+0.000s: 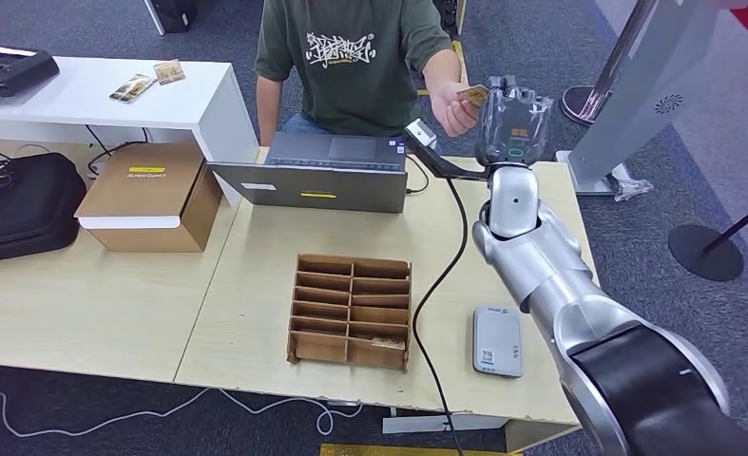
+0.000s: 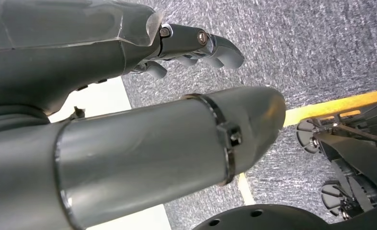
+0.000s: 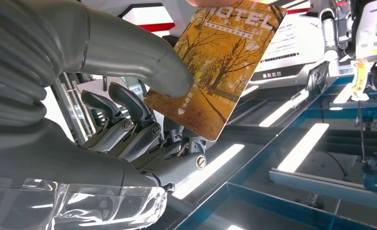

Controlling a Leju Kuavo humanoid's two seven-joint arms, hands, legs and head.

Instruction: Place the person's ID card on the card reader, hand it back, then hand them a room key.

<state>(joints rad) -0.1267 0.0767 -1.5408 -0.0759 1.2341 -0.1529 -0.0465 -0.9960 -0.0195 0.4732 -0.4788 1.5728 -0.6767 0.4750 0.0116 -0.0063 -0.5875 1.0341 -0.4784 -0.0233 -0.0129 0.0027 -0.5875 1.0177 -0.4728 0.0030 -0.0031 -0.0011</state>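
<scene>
While the right hand (image 1: 512,123) is raised beyond the far edge of the surface (image 1: 256,275), it pinches the room key (image 3: 220,72) between thumb and fingers, and the person's hand (image 1: 455,109) touches the card's other end. The card reader (image 1: 498,342) lies near the front edge. The left hand (image 2: 196,48) holds nothing, its fingers slightly curled and apart.

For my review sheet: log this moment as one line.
stage: room key handover | right hand: pinches room key | person's hand: on same card | left hand: hangs, holds nothing | card reader: bare
</scene>
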